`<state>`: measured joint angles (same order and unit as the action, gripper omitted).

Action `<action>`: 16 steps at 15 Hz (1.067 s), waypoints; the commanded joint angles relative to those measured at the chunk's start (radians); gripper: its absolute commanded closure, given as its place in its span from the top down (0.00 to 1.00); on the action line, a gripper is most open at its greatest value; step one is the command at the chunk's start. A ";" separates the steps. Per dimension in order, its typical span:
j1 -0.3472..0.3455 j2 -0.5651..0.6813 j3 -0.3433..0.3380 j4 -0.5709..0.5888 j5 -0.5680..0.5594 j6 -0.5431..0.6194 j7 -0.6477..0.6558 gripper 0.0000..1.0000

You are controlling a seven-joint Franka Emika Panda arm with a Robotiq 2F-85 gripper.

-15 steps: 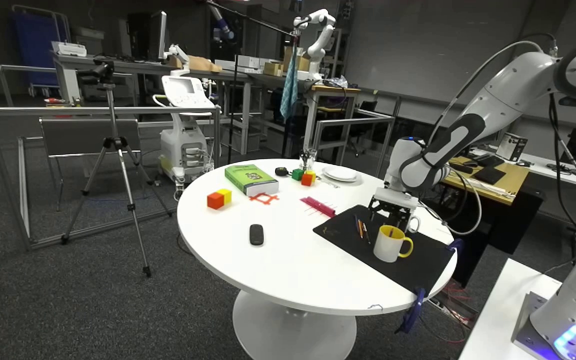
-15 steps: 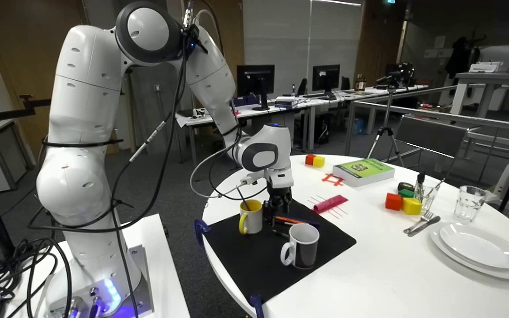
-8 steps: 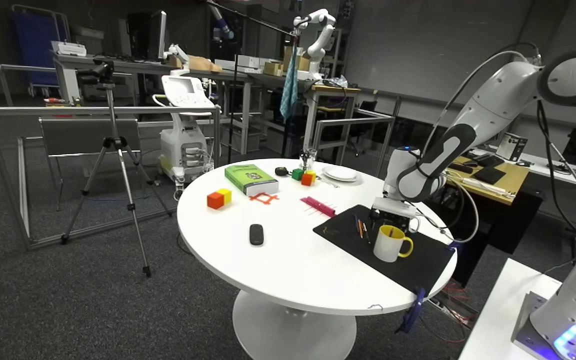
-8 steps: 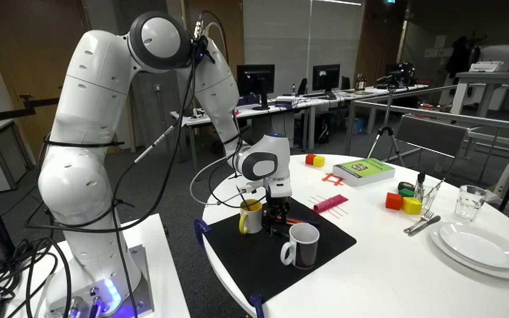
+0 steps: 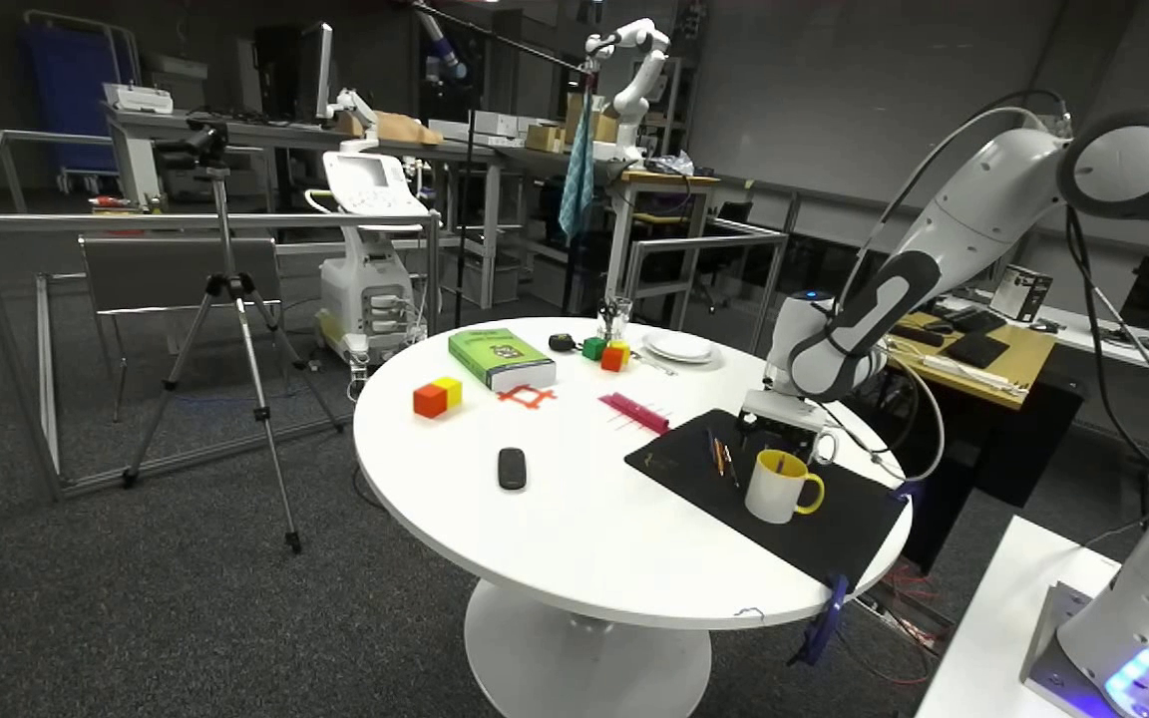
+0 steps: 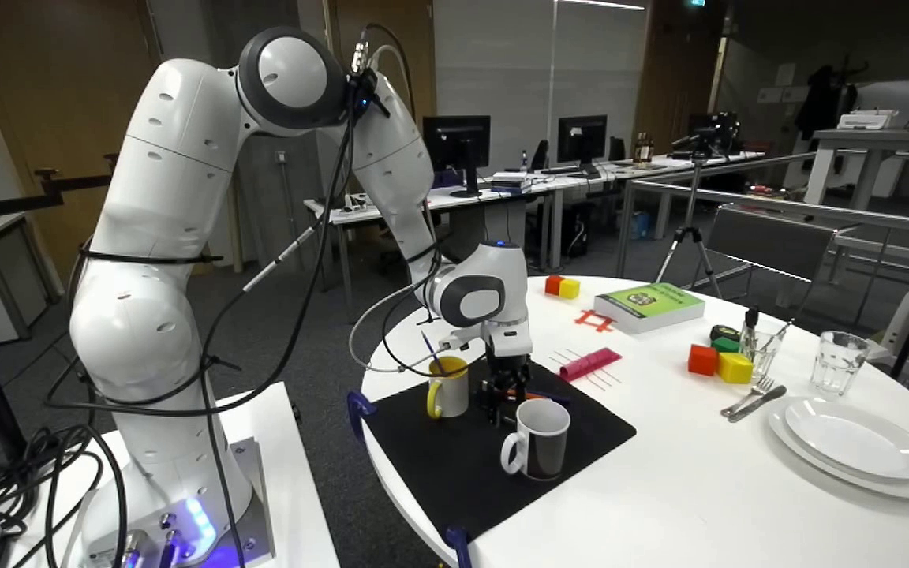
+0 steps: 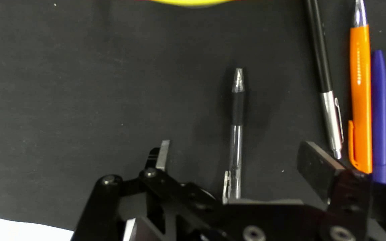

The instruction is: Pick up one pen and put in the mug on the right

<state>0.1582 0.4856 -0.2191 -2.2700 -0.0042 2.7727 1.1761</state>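
a clear pen [image 7: 236,144] lies on a black mat [image 7: 119,83], seen between the jaws of the gripper [image 7: 240,155], which stand well apart in the wrist view. to the pen's right there lie a black-and-silver pen [image 7: 321,60], an orange pen [image 7: 361,93] and a blue pen [image 7: 380,110]. nearby stand a yellow-lined mug [image 6: 448,398], a pen or pencil [image 6: 433,352] leaning in it, and a white-and-dark mug [image 6: 545,442]. farther off, a green book [image 6: 648,304] bears print too small to read. the arm [image 6: 166,173] bends high at the elbow and slopes down, the gripper pointing at the mat just beside the yellow-lined mug. a round white table [image 5: 555,519] bears the mat; a tripod [image 5: 229,285] and monitors [image 6: 457,150] stand beyond.
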 commanded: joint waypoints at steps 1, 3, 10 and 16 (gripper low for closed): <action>0.010 0.021 -0.027 0.015 -0.020 0.030 -0.007 1.00; 0.006 0.030 -0.029 0.019 -0.020 0.032 -0.016 1.00; 0.003 0.080 -0.043 0.047 -0.026 0.050 -0.052 1.00; 0.004 0.102 -0.045 0.071 -0.019 0.057 -0.094 0.57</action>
<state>0.1578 0.5674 -0.2509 -2.2132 -0.0135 2.7997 1.1121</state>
